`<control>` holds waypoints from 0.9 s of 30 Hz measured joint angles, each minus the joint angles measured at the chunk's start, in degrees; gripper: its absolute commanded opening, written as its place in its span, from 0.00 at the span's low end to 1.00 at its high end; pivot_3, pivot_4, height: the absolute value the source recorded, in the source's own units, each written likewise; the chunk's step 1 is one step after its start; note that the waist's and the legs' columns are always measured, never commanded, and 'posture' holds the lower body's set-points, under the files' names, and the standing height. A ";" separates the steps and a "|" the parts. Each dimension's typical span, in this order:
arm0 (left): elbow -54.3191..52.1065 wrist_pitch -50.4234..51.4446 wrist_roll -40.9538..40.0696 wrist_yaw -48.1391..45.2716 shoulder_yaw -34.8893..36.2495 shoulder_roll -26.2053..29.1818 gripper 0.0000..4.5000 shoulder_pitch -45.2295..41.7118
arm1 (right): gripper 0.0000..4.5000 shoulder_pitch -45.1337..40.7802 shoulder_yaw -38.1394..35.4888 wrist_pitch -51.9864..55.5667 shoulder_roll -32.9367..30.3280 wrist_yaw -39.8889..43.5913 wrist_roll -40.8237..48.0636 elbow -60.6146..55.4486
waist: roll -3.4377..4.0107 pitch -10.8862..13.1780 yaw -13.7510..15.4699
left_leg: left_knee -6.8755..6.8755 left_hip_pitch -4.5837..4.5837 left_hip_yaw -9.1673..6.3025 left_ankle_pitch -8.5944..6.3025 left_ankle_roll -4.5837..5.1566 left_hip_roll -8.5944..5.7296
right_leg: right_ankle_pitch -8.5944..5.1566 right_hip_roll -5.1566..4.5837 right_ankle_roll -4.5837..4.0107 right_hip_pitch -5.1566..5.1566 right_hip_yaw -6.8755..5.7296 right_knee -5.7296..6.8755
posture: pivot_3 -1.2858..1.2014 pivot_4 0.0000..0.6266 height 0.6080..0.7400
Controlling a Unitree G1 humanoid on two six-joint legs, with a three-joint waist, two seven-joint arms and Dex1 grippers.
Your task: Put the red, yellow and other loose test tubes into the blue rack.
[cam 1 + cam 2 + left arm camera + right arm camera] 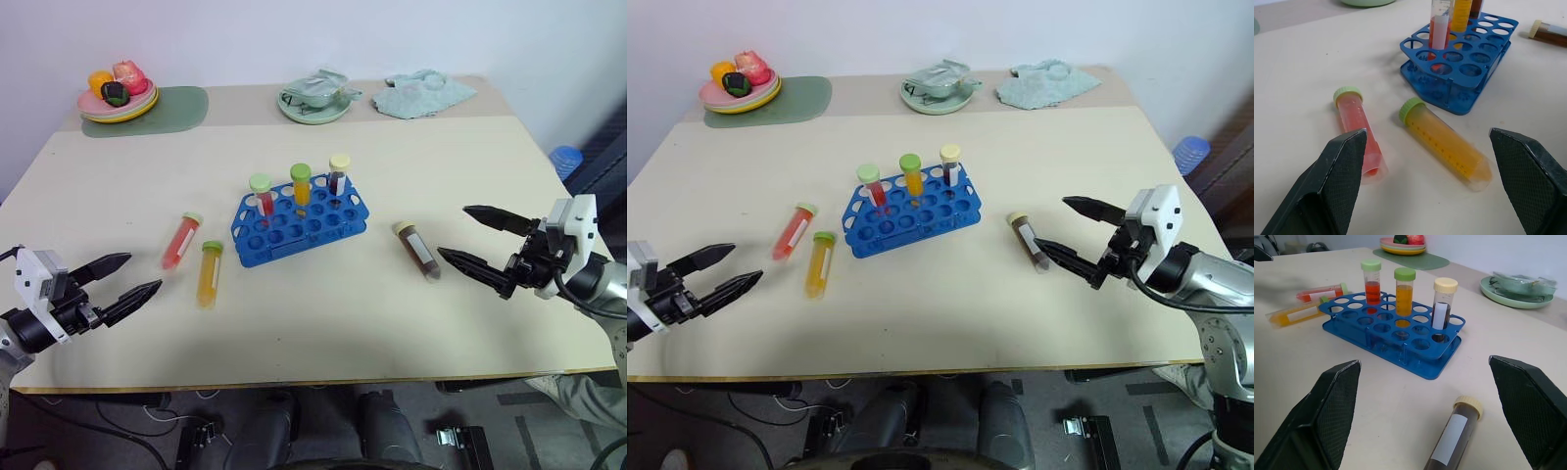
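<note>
Six test tubes are on the table [323,333]. Three stand up in the blue rack [299,223] in the middle of the table, all in its second row from the far side: one red tube [263,194], one orange tube [301,185] and one dark tube [338,175]. The other holes in the rack are empty.

Three tubes lie loose on the table. A red tube with a green cap [181,240] and a yellow tube with a green cap [209,273] lie side by side, left of the rack. A brown tube with a pale cap [417,250] lies right of the rack.

There are two tools. The left tool [125,279] is at the near left, fingers spread wide, holding nothing, pointing at the red and yellow tubes. The right tool [472,239] is at the near right, also spread wide and empty, with the brown tube just beside its near finger.

Far away sit a plate of toy food [118,98], a green dish [314,103] and a cloth [427,93].
</note>
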 measured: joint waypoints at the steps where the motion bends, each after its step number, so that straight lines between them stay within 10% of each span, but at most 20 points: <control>1: -0.01 0.01 -0.01 -0.04 0.00 0.00 0.91 0.05 | 0.96 0.02 0.00 -0.01 0.00 0.02 -0.01 0.00 | 0.00 0.00 0.00 | 0.00 0.00 0.00 0.00 0.00 0.00 | 0.00 0.00 0.00 0.00 0.00 0.00 | 0.52 0.24 1.00; 27: -1.77 2.22 -1.38 -0.11 -1.53 -1.35 0.91 -1.79 | 0.96 1.43 -0.56 2.28 -1.13 -1.87 -0.64 -0.05 | 0.00 0.00 0.09 | 0.01 0.00 -0.01 0.00 0.00 0.00 | 0.00 0.00 -0.01 0.01 0.00 0.00 | 0.52 0.24 1.00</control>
